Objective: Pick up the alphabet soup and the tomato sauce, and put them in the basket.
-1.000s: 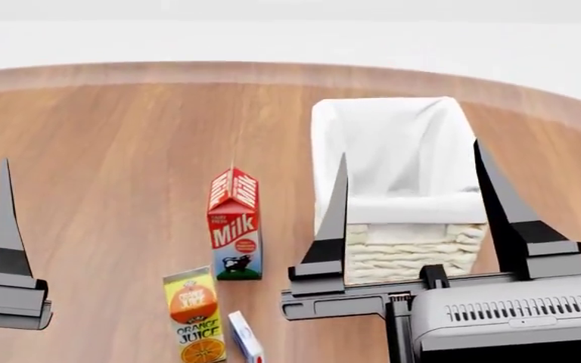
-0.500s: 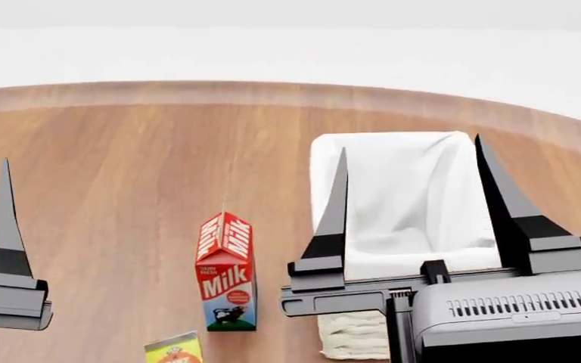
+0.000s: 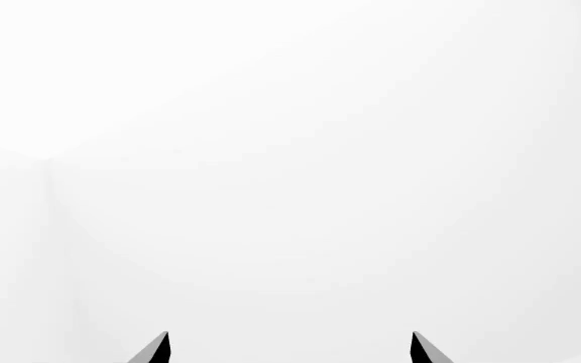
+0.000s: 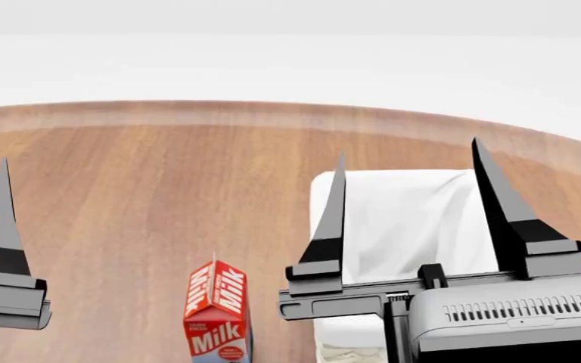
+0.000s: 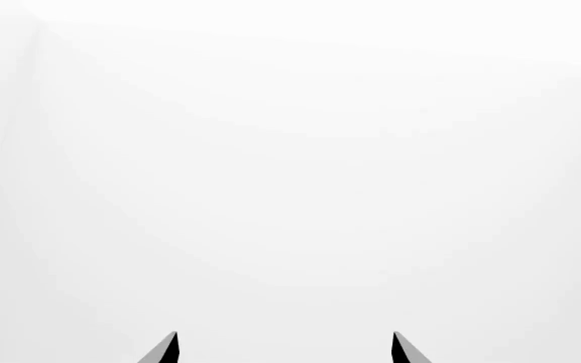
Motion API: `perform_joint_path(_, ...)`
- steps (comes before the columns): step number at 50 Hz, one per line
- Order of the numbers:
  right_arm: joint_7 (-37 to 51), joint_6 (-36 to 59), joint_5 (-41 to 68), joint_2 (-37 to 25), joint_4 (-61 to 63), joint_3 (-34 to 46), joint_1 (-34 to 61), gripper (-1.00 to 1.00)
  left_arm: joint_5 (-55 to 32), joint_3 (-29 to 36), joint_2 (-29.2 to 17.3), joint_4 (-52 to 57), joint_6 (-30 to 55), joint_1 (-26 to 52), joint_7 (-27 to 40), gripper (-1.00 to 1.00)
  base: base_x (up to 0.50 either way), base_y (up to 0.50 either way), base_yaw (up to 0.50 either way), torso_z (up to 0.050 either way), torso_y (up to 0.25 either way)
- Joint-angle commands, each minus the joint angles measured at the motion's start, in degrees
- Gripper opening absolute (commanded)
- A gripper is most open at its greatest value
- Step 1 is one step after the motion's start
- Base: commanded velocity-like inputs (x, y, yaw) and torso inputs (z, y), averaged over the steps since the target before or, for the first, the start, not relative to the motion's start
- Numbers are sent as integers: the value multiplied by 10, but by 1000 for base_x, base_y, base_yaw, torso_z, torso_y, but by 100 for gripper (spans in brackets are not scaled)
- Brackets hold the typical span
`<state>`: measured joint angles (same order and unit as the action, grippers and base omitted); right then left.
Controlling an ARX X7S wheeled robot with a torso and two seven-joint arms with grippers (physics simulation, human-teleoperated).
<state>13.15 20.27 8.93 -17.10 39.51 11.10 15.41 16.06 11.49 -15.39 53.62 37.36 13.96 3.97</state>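
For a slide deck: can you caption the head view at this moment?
Both claws raised and open, right claw in front of the cloth-lined basket, milk carton on the wooden table; no cans in view.

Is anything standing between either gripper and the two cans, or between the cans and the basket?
It cannot be settled: neither can is in any view. The head view shows only the milk carton beside the basket, with the open right gripper raised in front of the basket. Both wrist views show blank white.
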Motion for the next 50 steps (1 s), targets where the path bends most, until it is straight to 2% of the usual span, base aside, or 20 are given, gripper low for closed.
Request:
perform_joint_path(1,4,16,5,-2,7,1,7,100,-5,-3,0,-3,-6,-4,3,100,160,1,0,0,0)
perform_joint_path(3,3,-16,-2,-3,-6,5,-10,100,-6,-3,0,-3,-7,-5,4,100,47,0,0,0,0)
perform_joint_path(7,0,-9,7,-5,4,4,-10,100,-8,-2,0,-8,-10,-5,5,100,0,0,0,0,0)
perform_joint_path(11,-2,92,66,-6,52,-16,31,100,-10,-3,1,-9,-11,-4,6,100,0,0,0,0,0)
perform_joint_path(14,-8,108,96,-8,65,-26,23,100,-12,-5,1,-12,-14,-5,8,100,0,0,0,0,0)
perform_joint_path(15,6,183,127,-13,103,-39,56,100,-13,-8,1,-12,-14,-7,9,100,0,0,0,0,0)
perform_joint_path(16,7,191,130,-16,109,-37,54,100,-14,-10,1,-10,-14,-7,8,100,0,0,0,0,0)
perform_joint_path(17,17,256,174,-12,133,-59,86,100,-19,-15,2,-8,-12,-7,7,100,0,0,0,0,0)
perform_joint_path(19,22,293,203,-14,150,-71,98,100,-19,-15,1,-8,-12,-8,8,100,0,0,0,0,0)
perform_joint_path(20,18,275,195,-15,149,-67,77,100,-19,-15,1,-8,-11,-8,8,100,0,0,0,0,0)
perform_joint_path(21,28,342,236,-18,169,-79,110,100,-19,-14,2,-7,-10,-7,8,100,0,0,0,0,0)
perform_joint_path(22,35,371,257,-17,179,-89,118,100,-18,-14,1,-6,-9,-6,8,100,0,0,0,0,0)
perform_joint_path(23,53,433,343,12,176,-150,129,100,-19,-14,1,-6,-9,-5,8,100,0,0,0,0,0)
perform_joint_path(28,117,563,495,36,161,-237,140,100,-20,-15,0,-10,-15,-11,11,100,0,0,0,0,0)
perform_joint_path(32,157,618,539,38,162,-253,118,100,-17,-12,0,-3,-4,-6,8,100,0,0,0,0,0)
perform_joint_path(35,236,689,656,54,132,-306,105,100,-17,-10,0,-7,-8,-8,11,100,0,0,0,0,0)
perform_joint_path(38,365,684,793,32,93,-309,119,100,-15,-5,0,-9,-9,-9,12,100,0,0,0,0,0)
perform_joint_path(39,438,667,859,13,67,-291,121,100,-14,-4,0,-5,-3,-6,10,100,0,0,0,0,0)
perform_joint_path(43,572,610,982,-34,38,-223,123,100,-14,-4,-1,2,6,-4,7,100,0,0,0,0,0)
perform_joint_path(50,622,586,1021,-50,19,-176,51,100,-13,-5,-3,7,8,-7,8,100,0,0,0,0,0)
